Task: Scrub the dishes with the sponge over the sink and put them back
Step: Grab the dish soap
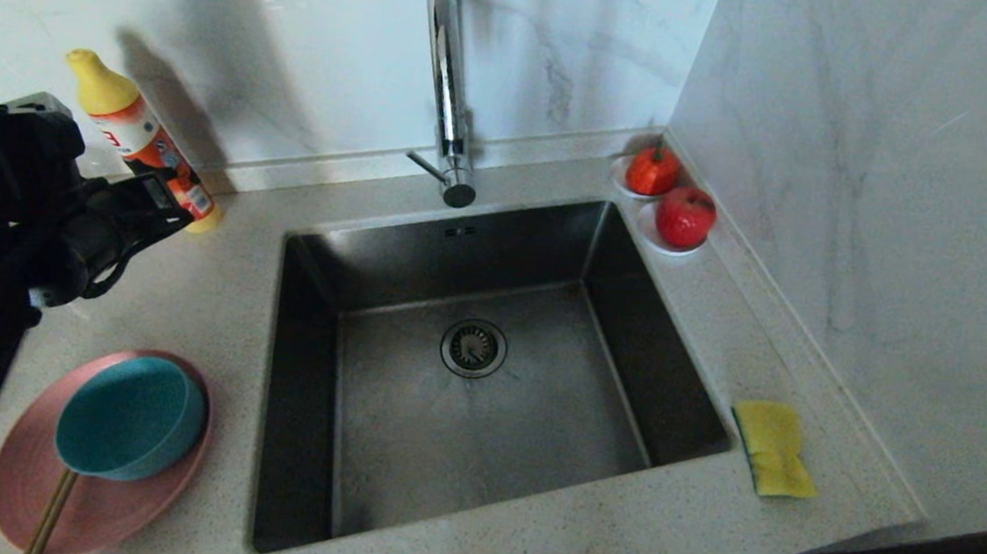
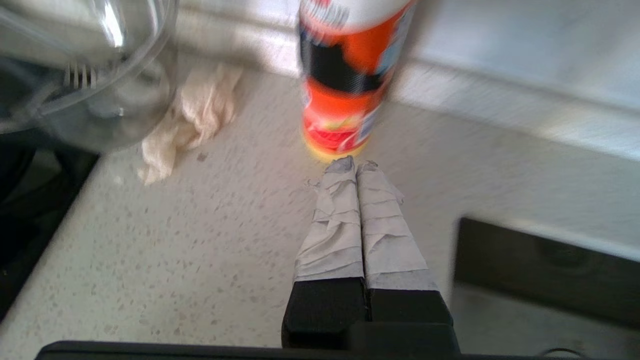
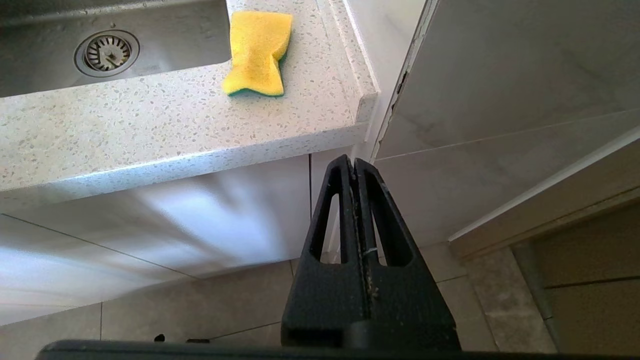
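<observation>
I see the sponge (image 1: 772,449) lying flat on the counter (image 1: 525,544) at the right of the sink (image 1: 486,373), just beside its rim, yellow face up with a thin green layer under it. I judge it light and soft; it will squash when pinched, so I would take it across its narrow waist, where the two long sides curve in. The dishes are on the left of the sink: a teal pan (image 1: 130,416) sits inside a pink plate (image 1: 102,493), and its thin wooden handle reaches out from its rim over the plate. They look matte and stiff, probably light, but the plate is wide and flat, so the rim is the only place to hold it. The pan wall is deeper and easier to pinch. My left gripper (image 2: 356,165) is above the counter near an orange bottle (image 2: 350,80), its jaws pressed together and holding nothing. My right gripper (image 3: 354,162) hangs below the counter edge, jaws also pressed together, empty.
</observation>
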